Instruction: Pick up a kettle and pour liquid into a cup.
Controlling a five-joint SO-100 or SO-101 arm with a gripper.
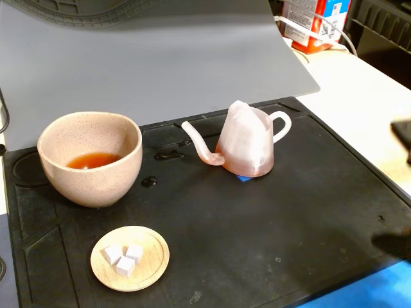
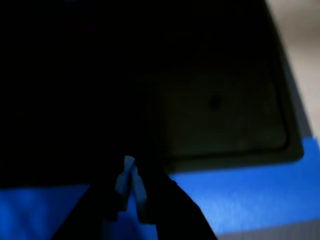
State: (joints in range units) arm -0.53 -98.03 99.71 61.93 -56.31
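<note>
The kettle (image 1: 247, 144) stands upright on the black mat (image 1: 270, 231) in the fixed view, its spout pointing left toward the cup (image 1: 96, 183). The cup sits at the left of the mat and holds some reddish-brown liquid (image 1: 93, 160). Only a dark blurred part of the arm (image 1: 403, 138) shows at the right edge, well right of the kettle. In the wrist view my gripper (image 2: 131, 185) enters from the bottom, its pale-blue-tipped fingers together and empty, over the mat's corner (image 2: 225, 115) and a blue surface (image 2: 250, 195). Kettle and cup are out of the wrist view.
A small wooden saucer (image 1: 157, 256) with three white cubes lies at the mat's front left. A grey sheet (image 1: 160, 58) rises behind the mat. A red and white carton (image 1: 314, 22) stands at the back right on a pale table.
</note>
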